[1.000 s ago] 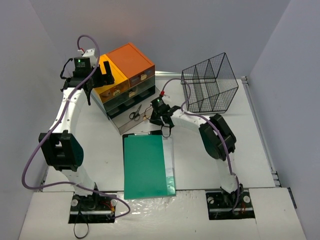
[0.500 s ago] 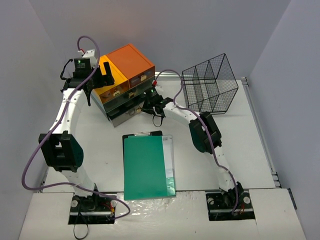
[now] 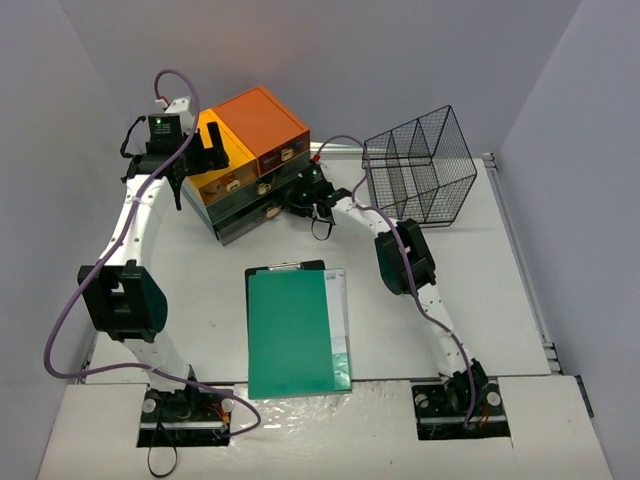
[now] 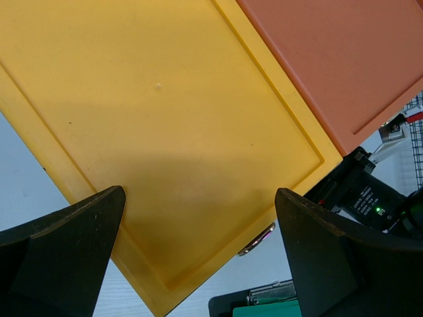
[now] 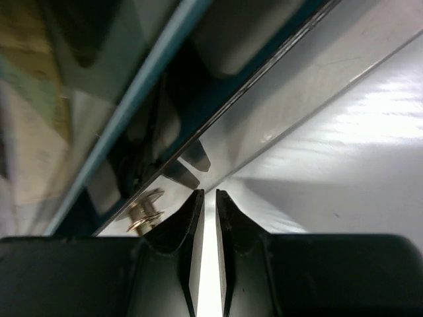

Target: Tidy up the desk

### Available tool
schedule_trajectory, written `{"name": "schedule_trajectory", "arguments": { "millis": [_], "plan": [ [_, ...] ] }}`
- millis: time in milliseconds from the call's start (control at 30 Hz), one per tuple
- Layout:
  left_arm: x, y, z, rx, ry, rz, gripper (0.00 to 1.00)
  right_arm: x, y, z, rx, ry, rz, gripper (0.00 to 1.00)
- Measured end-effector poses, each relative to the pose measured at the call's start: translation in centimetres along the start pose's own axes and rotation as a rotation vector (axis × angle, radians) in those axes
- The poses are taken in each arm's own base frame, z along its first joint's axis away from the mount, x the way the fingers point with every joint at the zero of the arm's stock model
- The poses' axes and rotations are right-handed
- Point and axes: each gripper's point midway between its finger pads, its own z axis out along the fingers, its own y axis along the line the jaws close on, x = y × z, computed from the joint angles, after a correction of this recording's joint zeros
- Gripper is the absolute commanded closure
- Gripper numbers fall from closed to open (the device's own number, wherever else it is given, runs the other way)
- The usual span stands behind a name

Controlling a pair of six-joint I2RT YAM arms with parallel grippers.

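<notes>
Right gripper [image 5: 203,193], nearly closed on nothing, faces the drawer unit [image 3: 262,122]; left gripper [image 4: 199,191] gapes wide over its yellow top [image 4: 165,99].

A drawer unit [image 3: 250,165] stands toward the far left corner of the tabletop [image 3: 200,300], set at an angle to the edges. It has a yellow top [image 4: 165,132] and an orange top [image 4: 344,59] side by side, with small metal handles on the drawer fronts. A black wire basket [image 3: 420,165] with wire dividers sits near the far right corner. A clipboard [image 3: 285,268] carrying a green sheet [image 3: 290,335] lies flat toward the middle of the near edge, with a pale sheet showing along the green one's right side.
</notes>
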Motion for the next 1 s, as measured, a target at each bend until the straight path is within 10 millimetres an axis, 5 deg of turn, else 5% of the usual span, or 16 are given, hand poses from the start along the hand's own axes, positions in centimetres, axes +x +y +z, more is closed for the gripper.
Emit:
{"name": "schedule_trajectory", "arguments": {
  "millis": [367,700,800,1000],
  "plan": [
    [0.0,0.1,0.0,-0.002,0.0,0.0,0.03,-0.8,3.0,1.4,-0.206,0.023,0.143,0.87],
    [0.1,0.0,-0.2,0.0,0.0,-0.001,0.03,0.3,1.2,1.4,-0.176,0.025,0.167,0.87],
    [0.2,0.0,-0.3,0.004,0.002,-0.001,0.03,1.6,-0.1,-1.9,-0.043,0.029,0.087,0.84],
    [0.3,-0.2,-0.9,0.005,0.009,-0.001,0.03,-0.4,5.9,-15.2,-0.044,-0.083,-0.105,0.72]
  ]
}}
